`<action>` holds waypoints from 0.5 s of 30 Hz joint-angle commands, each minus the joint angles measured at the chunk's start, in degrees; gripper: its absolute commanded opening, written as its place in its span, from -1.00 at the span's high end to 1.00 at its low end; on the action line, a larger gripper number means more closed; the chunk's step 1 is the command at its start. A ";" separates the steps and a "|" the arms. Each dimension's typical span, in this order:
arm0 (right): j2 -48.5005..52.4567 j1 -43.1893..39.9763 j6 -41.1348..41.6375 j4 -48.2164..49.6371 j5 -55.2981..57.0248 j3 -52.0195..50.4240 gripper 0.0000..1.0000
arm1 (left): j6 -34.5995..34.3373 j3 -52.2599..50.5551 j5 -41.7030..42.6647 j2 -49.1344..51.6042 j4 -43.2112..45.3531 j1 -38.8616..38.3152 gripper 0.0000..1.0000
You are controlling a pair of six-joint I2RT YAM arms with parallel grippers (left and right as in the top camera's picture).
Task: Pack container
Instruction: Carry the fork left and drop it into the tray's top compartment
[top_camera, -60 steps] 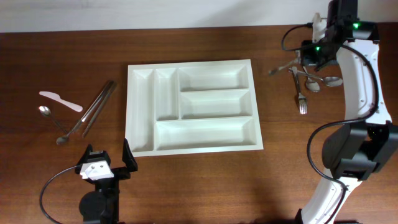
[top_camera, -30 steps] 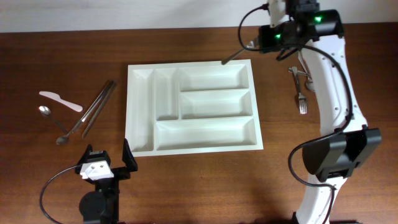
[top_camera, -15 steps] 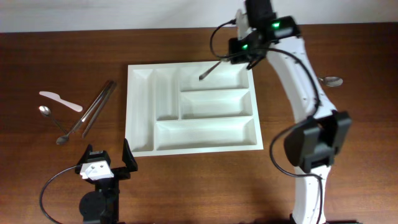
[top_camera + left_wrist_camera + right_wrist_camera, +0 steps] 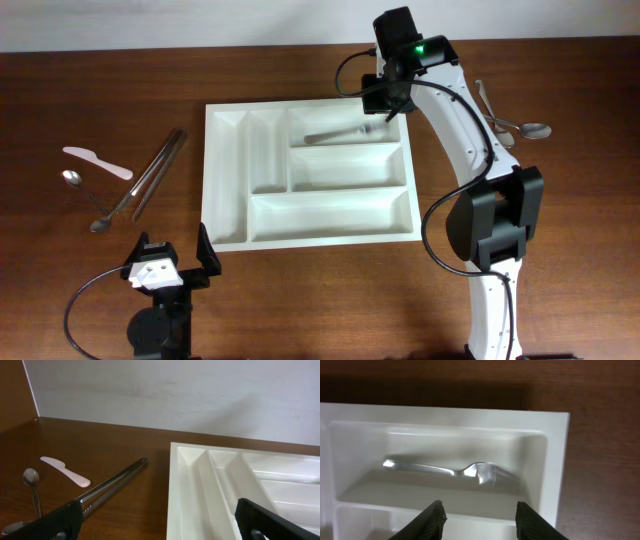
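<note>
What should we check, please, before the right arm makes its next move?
1. The fork lies wholly inside the cutlery tray's top-right compartment: ok.
2. The right hand is open, nothing between its fingers: ok.
3. The left hand is open and off the tray: ok.
4. The other four compartments are empty: ok.
5. The spoon beside the right arm is free of its neighbours: cannot tell, the arm partly hides that spot.
</note>
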 commanded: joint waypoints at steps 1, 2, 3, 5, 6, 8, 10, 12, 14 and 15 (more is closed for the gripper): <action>0.28 -0.11 -0.37 -0.46 3.21 -0.52 0.02 | 1.09 -0.28 0.63 -0.55 -0.09 -0.24 -0.98; 0.28 -0.13 -0.92 -0.55 3.23 -0.52 0.02 | 1.09 -0.28 0.63 -0.55 -0.09 -0.24 -0.99; 0.28 -0.11 -0.87 -0.76 3.80 -0.52 0.02 | 1.09 -0.28 0.63 -0.55 -0.09 -0.24 -0.99; 0.28 -0.13 -0.90 -1.38 5.73 -0.52 0.03 | 1.09 -0.28 0.63 -0.55 -0.09 -0.24 -0.99; 0.28 -0.33 -0.90 -1.68 7.23 -0.52 0.03 | 1.09 -0.28 0.63 -0.55 -0.09 -0.24 -0.98; 0.26 -0.92 -0.85 -2.73 10.45 -0.44 0.03 | 1.09 -0.28 0.63 -0.55 -0.09 -0.24 -0.99; 0.15 -2.40 -0.57 -4.31 13.07 -0.42 0.02 | 1.09 -0.28 0.63 -0.55 -0.09 -0.24 -0.98; 0.04 -4.57 -0.39 -5.90 13.51 -0.39 0.02 | 1.09 -0.28 0.63 -0.55 -0.09 -0.24 -0.99; 0.04 -7.65 1.18 -7.80 13.51 -0.42 0.01 | 1.09 -0.28 0.63 -0.55 -0.09 -0.24 -0.99; 0.04 -9.33 2.36 -8.76 13.46 -0.42 0.01 | 1.09 -0.28 0.63 -0.55 -0.09 -0.24 -0.99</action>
